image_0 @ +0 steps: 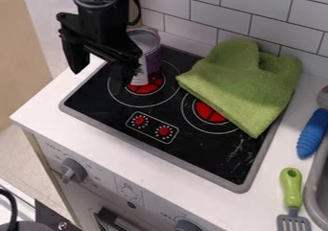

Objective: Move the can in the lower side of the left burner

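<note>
Purple-grey can upright on left burner

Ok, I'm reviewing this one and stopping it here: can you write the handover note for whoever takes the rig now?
Gripper: open, fingers wide apart, beside the can and holding nothing.
Can: upright, over the upper part of the left burner.
Done: the can is at the left burner, but not on its lower side.
Left: grasp the can, bring it to the burner's lower side, release, back off.
Watch: the green cloth lies partly over the right burner.
</note>
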Robot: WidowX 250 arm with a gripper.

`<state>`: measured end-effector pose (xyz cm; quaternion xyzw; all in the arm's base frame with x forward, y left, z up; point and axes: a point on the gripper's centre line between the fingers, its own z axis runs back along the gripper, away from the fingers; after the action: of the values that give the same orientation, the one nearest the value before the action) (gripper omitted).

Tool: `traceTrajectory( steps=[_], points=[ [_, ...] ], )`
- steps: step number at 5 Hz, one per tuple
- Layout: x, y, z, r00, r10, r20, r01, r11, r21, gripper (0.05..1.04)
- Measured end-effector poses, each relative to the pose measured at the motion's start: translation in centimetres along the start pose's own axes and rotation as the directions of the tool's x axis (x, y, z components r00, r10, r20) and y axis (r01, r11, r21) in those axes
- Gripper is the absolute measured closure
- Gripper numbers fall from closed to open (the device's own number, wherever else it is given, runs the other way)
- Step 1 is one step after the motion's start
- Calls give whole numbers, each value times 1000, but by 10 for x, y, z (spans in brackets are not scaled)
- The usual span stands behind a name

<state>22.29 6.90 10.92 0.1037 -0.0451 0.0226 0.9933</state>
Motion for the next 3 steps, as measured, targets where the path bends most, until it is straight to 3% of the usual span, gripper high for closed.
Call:
traceTrajectory(
  steps=[1,2,3],
  points=[
    [-2,-1,-4,1000,-3,-15,3,1000,-4,85],
    [15,-1,-6,999,-15,47,16,1000,-12,85],
    [40,9,3,991,0,136,9,998,-65,85]
  ],
)
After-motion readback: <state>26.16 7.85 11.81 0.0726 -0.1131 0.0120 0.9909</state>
